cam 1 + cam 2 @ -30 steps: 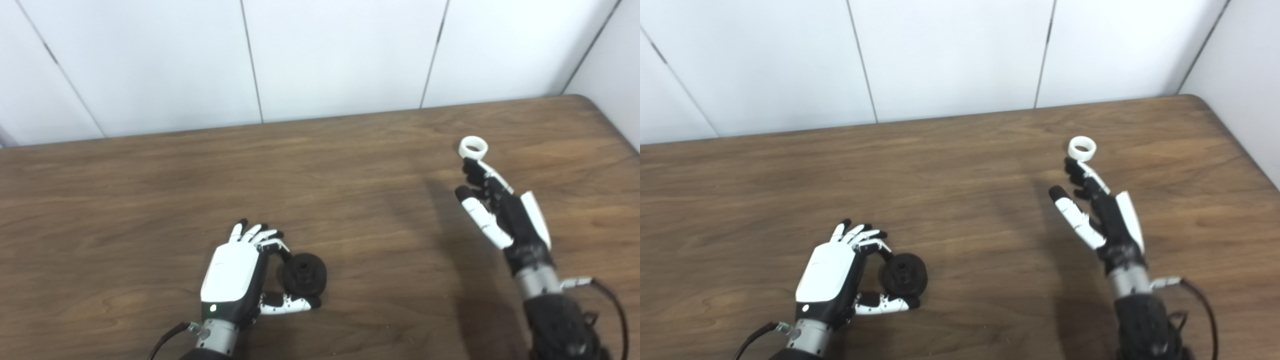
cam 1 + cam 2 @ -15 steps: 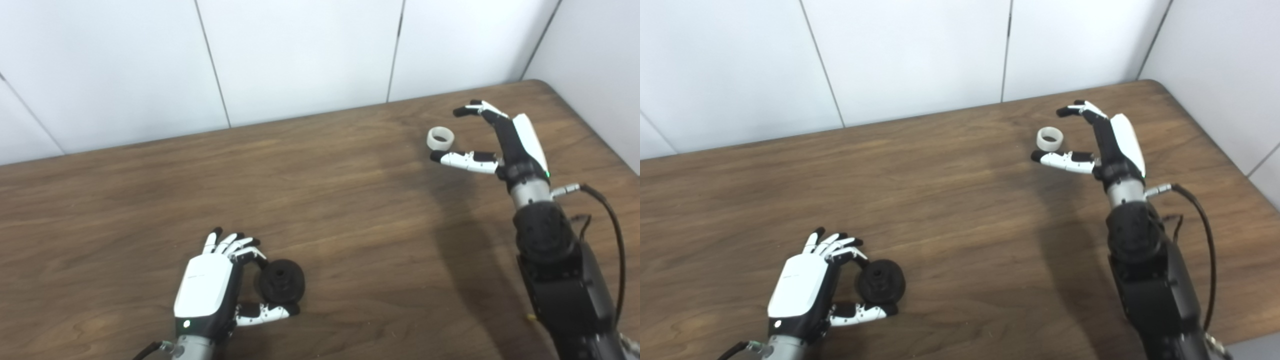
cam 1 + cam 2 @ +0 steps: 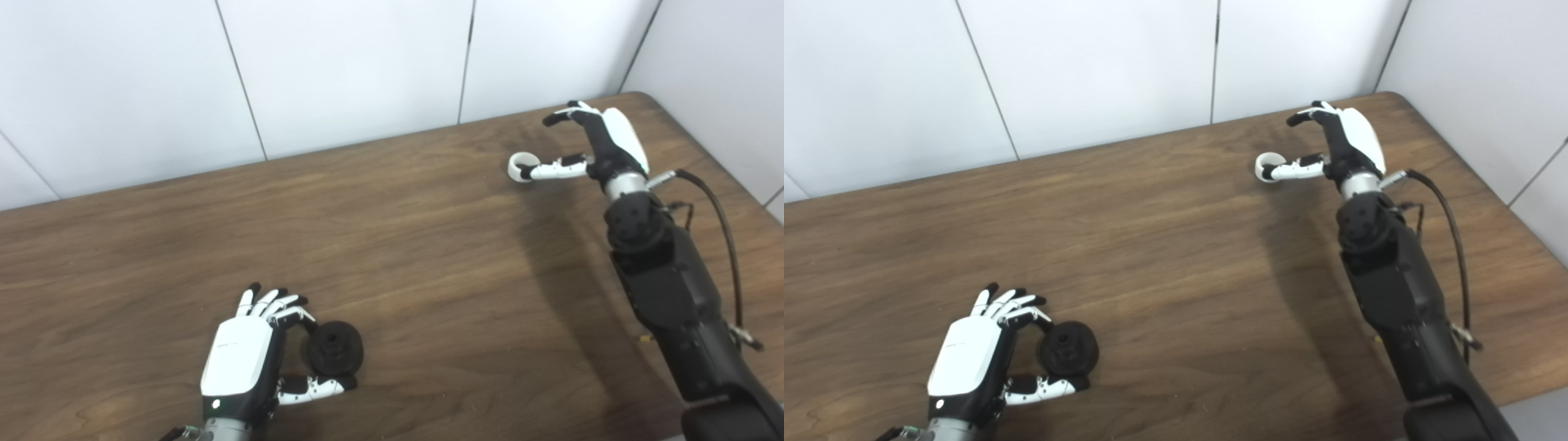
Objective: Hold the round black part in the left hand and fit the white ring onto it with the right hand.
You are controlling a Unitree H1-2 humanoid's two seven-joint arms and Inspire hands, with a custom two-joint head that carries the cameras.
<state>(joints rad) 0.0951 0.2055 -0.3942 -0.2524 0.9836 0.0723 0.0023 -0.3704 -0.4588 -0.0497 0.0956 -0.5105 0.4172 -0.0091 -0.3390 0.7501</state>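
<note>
The round black part [image 3: 335, 348] lies on the wooden table [image 3: 392, 245] near the front left. My left hand [image 3: 245, 361] rests beside it, forefinger on the part's upper left and thumb along its lower edge, pinching it. The white ring [image 3: 518, 165] lies flat at the far right of the table. My right hand [image 3: 603, 144] is open just right of the ring. Its thumb tip touches the ring's near side, and its fingers arch above the table behind the ring without touching it.
White wall panels [image 3: 343, 67] stand right behind the table's far edge. The table's rounded far right corner [image 3: 649, 98] is close to my right hand. A black cable [image 3: 723, 214] loops off the right forearm.
The camera has swung right. My right hand reached forward, turned sideways, and brought its thumb against the ring. The left hand and black part kept their pose.
</note>
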